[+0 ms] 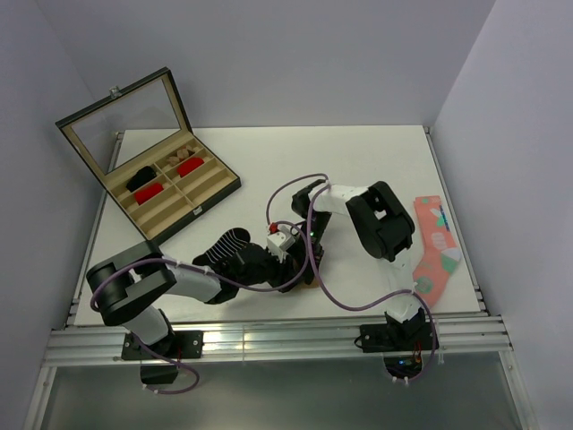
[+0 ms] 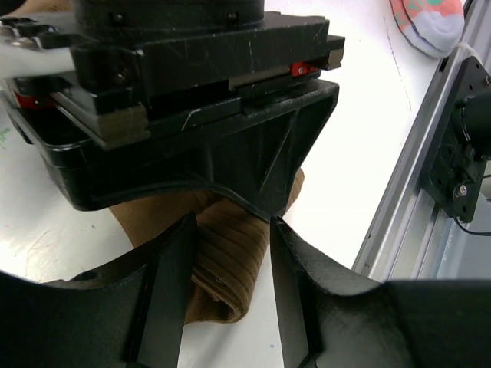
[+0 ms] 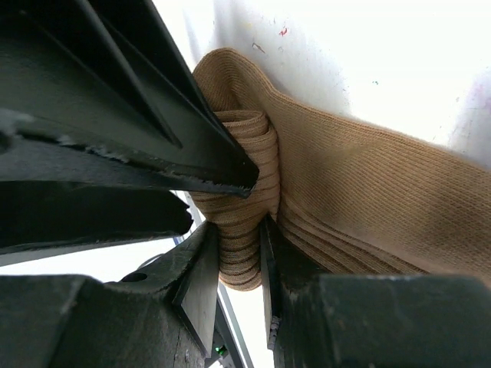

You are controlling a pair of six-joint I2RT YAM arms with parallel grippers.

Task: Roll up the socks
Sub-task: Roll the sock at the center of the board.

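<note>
Currently we count three loose socks. One tan sock, mid-table near edge, is pinched by the right gripper. The left gripper straddles it, grip unclear. One striped sock lies just left.

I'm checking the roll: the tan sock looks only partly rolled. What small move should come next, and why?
Probably close the left gripper on the roll, so the right gripper can let go: the right one pinches the tan sock at its wound end, much flat sock lies unrolled, and the left gripper straddles it.
</note>
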